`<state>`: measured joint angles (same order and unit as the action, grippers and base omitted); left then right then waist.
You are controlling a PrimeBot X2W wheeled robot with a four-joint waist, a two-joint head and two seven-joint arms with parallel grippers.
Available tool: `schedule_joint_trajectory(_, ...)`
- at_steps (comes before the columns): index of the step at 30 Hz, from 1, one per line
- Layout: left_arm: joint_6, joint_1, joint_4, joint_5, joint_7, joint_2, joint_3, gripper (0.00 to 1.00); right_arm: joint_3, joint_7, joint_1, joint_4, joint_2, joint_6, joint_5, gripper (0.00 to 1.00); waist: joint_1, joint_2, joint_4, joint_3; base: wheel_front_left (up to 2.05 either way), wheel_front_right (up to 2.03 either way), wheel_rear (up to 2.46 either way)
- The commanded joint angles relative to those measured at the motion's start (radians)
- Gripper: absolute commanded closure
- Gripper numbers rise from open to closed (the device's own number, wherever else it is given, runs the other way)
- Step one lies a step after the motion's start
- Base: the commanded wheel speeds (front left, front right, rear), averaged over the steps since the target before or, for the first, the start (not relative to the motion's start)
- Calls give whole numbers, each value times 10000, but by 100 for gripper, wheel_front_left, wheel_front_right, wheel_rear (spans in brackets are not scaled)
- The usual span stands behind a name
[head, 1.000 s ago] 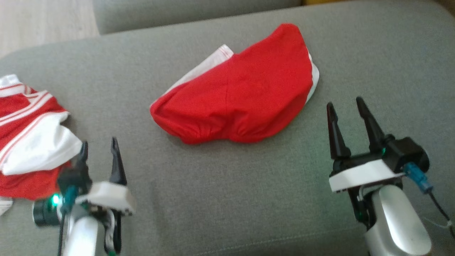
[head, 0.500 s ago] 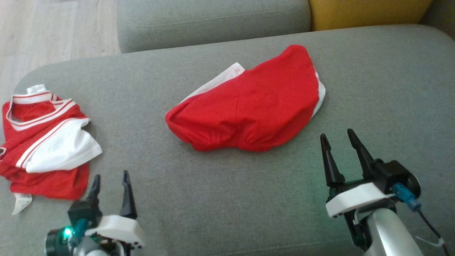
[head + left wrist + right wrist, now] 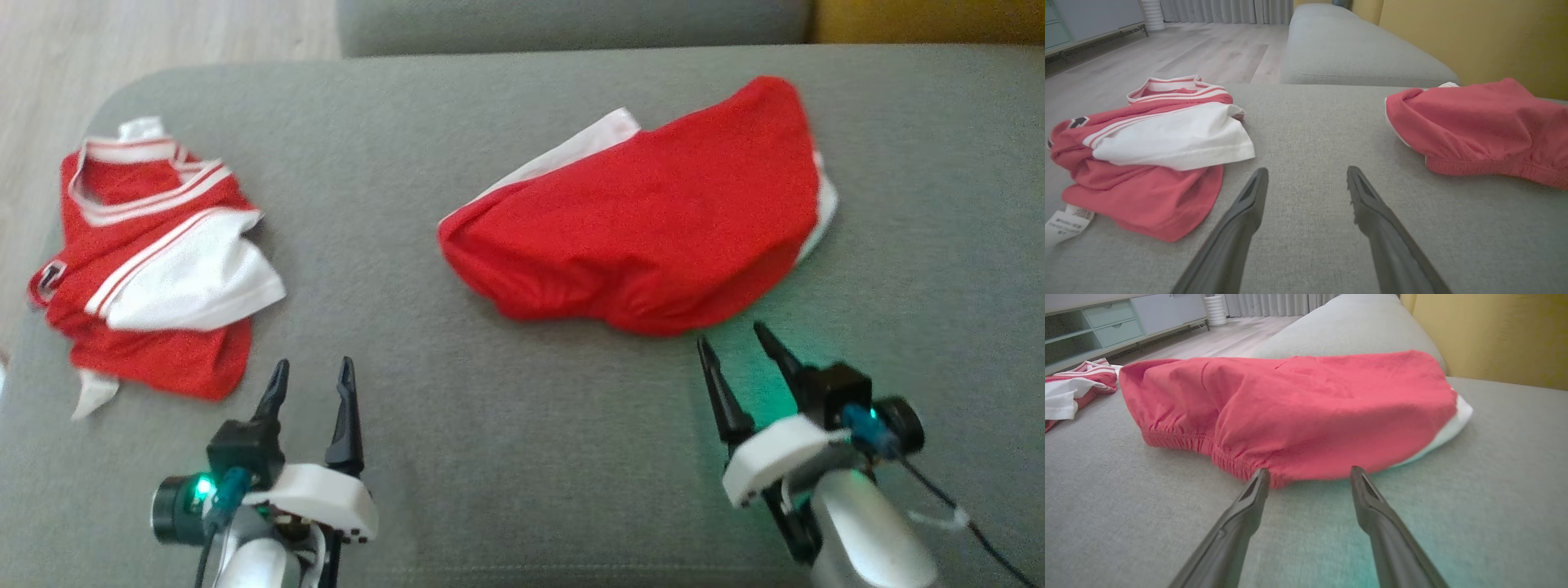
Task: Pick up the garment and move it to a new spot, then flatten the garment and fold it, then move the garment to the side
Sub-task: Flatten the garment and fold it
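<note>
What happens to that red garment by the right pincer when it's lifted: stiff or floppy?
Probably floppy: the red garment lies slumped in soft folds, so it would likely droop and hang. Its thin cloth looks light. The gathered hem may stretch if pinched.

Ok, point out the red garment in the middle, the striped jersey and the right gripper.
red garment [image 3: 653,220], head view, centre of its red top face.
striped jersey [image 3: 155,269], head view, where white sleeve meets red body.
right gripper [image 3: 731,333], head view, midway between its open fingertips.
</note>
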<state>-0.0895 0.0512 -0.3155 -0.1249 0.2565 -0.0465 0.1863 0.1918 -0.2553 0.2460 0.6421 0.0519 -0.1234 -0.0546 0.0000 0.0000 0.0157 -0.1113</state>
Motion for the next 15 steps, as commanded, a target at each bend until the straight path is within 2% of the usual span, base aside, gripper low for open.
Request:
schedule_joint_trajectory(1, -25, 398, 258, -91, 53, -38, -197, 0, 254, -65, 614, -63, -16, -73, 116, 0, 0, 0, 474, -404, 0, 0, 0)
schedule_joint_trajectory(7, -88, 576, 240, -171, 53, -38, 26, 0, 163, -65, 1193, 696, -16, -73, 650, 0, 0, 0, 1009, -800, 0, 0, 0)
schedule_joint_trajectory(13, -112, 753, 274, -304, 53, -38, 151, 0, 226, -65, 1713, 2096, -16, -73, 1204, 0, 0, 0, 1271, -1010, 0, 0, 0)
schedule_joint_trajectory(14, -124, 786, 283, -344, 53, -38, 192, 0, 301, -65, 1796, 2287, -16, -73, 1213, 17, 0, 0, 1289, -1027, 0, 0, 0)
schedule_joint_trajectory(15, -130, 821, 304, -372, 53, -38, 242, 0, 385, -65, 1865, 2445, -16, -73, 1116, 80, 0, 0, 1299, -1043, 0, 0, 0)
